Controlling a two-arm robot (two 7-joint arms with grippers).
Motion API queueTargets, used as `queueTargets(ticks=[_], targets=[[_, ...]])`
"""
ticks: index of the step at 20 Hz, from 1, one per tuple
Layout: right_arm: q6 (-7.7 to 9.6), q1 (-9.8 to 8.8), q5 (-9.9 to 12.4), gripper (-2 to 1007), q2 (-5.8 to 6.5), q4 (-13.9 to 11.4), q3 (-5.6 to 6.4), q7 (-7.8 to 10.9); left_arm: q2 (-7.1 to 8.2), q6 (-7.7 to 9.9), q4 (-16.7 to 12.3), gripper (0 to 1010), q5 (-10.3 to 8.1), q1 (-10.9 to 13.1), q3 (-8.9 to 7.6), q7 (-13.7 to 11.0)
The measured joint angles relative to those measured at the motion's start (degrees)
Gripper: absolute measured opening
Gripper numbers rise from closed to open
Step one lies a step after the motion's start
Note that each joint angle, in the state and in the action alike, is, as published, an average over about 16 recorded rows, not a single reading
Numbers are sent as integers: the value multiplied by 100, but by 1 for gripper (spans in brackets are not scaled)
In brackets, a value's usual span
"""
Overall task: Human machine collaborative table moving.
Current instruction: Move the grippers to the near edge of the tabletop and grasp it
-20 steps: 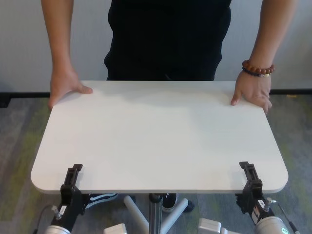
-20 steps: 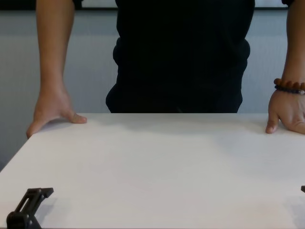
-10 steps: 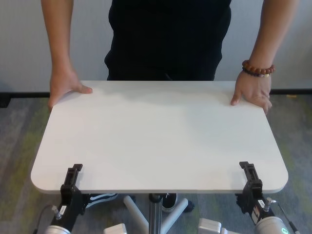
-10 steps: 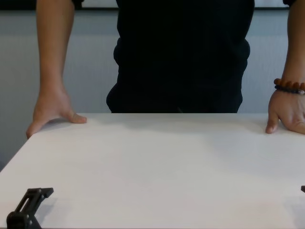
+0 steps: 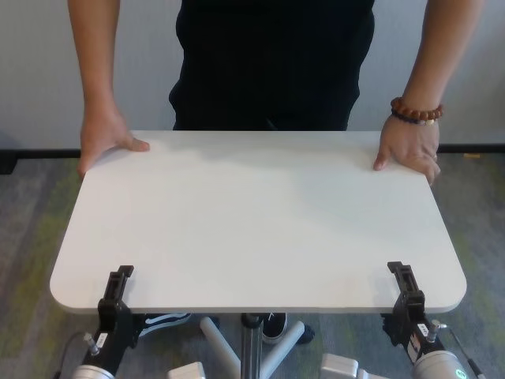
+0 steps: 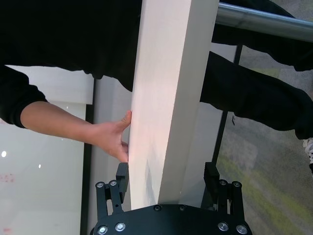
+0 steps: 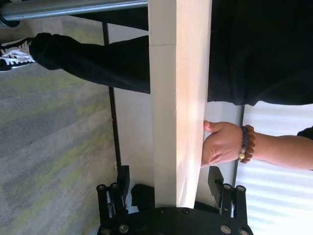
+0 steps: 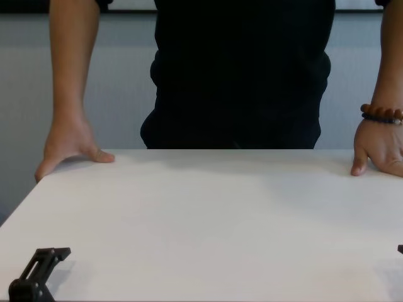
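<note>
The white table (image 5: 260, 221) fills the middle of the head view. The human (image 5: 272, 63), in a black top, stands at its far side with one hand (image 5: 102, 142) on each far corner and a brown beaded bracelet (image 5: 416, 112) on one wrist. My left gripper (image 5: 118, 288) straddles the near edge by the left corner. In the left wrist view (image 6: 166, 174) its jaws stand open on either side of the board (image 6: 166, 98). My right gripper (image 5: 404, 284) straddles the near edge by the right corner, open with gaps on both sides (image 7: 168, 176).
The slim metal centre post (image 5: 251, 347) and the white base legs show under the near edge. The person's black shoes (image 5: 162, 320) stand beside the base. Grey-green carpet (image 5: 31, 237) lies all around, with a pale wall behind the person.
</note>
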Motion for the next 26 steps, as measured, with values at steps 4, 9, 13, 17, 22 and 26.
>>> queueTargets(ticks=[4, 9, 13, 17, 22, 26], targets=[[1, 0, -1, 970, 1, 0, -1, 0, 0, 0, 0, 995, 0, 0, 0, 0], [1, 1, -3, 892, 2, 0, -2, 0, 0, 0, 0, 958, 0, 0, 0, 0], [2, 1, -4, 788, 2, 0, -3, 0, 0, 0, 0, 892, 0, 0, 0, 0], [2, 1, -4, 664, 2, 0, -3, 0, 0, 0, 0, 792, 0, 0, 0, 0], [1, 1, -5, 501, 2, 0, -3, -1, 0, 0, 0, 637, 0, 0, 0, 0], [1, 2, -6, 392, 2, 0, -3, -2, 0, 0, 0, 529, 0, 0, 0, 1]])
